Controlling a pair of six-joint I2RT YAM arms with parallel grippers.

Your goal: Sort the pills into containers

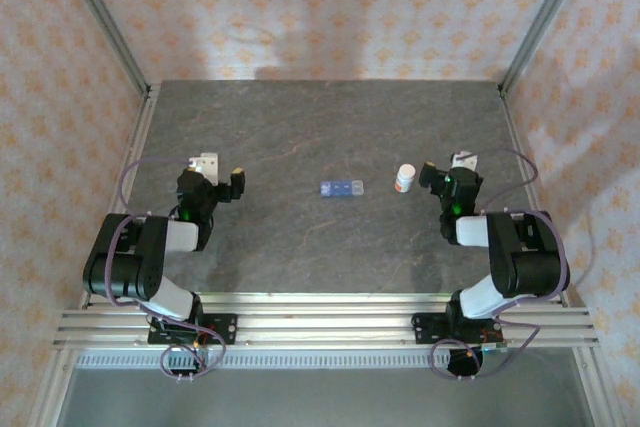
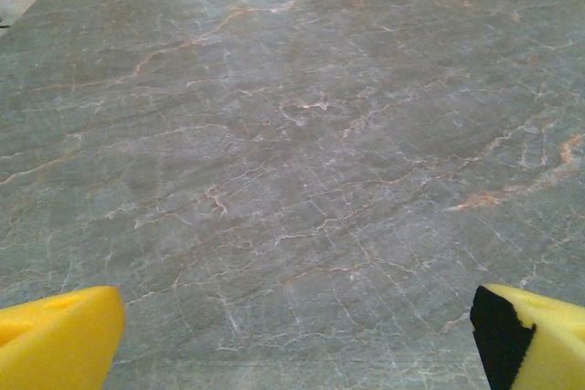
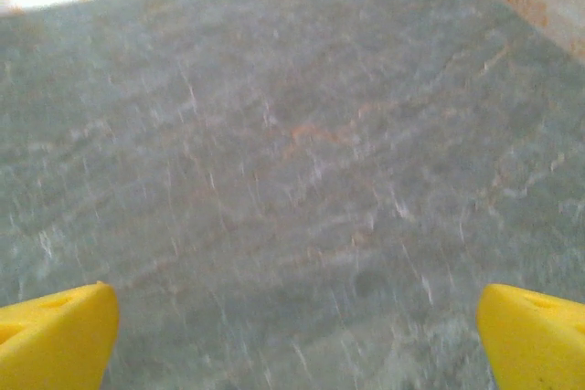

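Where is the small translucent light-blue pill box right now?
In the top view, the translucent light-blue pill box lies mid-table, left of the white-capped orange-brown bottle.

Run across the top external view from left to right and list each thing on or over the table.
left gripper → light-blue pill box → white-capped bottle → right gripper

Grey marble table (image 1: 300, 247), floral wallpaper (image 1: 330, 7)
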